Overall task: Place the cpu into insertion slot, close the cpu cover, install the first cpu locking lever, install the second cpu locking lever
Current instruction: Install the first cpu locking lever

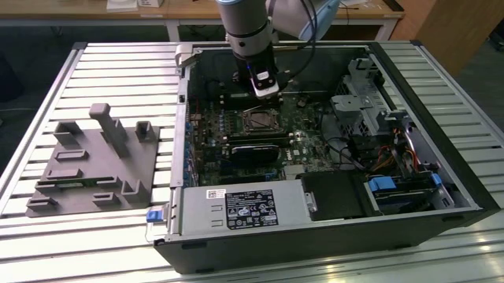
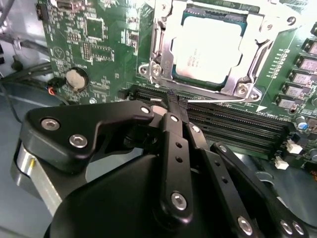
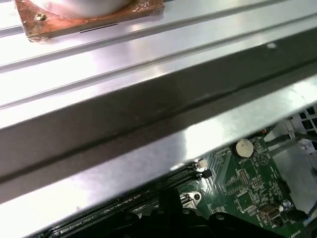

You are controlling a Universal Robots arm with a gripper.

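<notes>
In the second wrist view the cpu point(image 2: 212, 47), a flat square chip with a matte silvery face, lies seated in its socket on the green motherboard point(image 2: 99, 54). The cpu cover point(image 2: 250, 74), a thin plate of bright stamped metal with a large square window, lies flat around it, framing the chip. A thin wire locking lever point(image 2: 218, 97) runs along the cover's near edge, just beyond the black ribbed memory slots point(image 2: 237, 121). The gripper point(image 2: 174, 101), made of black matte links with shiny round screw heads, has its fingers drawn together to a narrow tip with nothing between them, poised close to the lever. A round silver coin cell point(image 2: 77, 77) sits on the board well aside. In the exterior view the arm point(image 1: 245, 35) reaches down into the open black computer case point(image 1: 331, 236), which rests on a ribbed aluminium table point(image 1: 94, 65) beside a grey plastic fixture point(image 1: 94, 162).
</notes>
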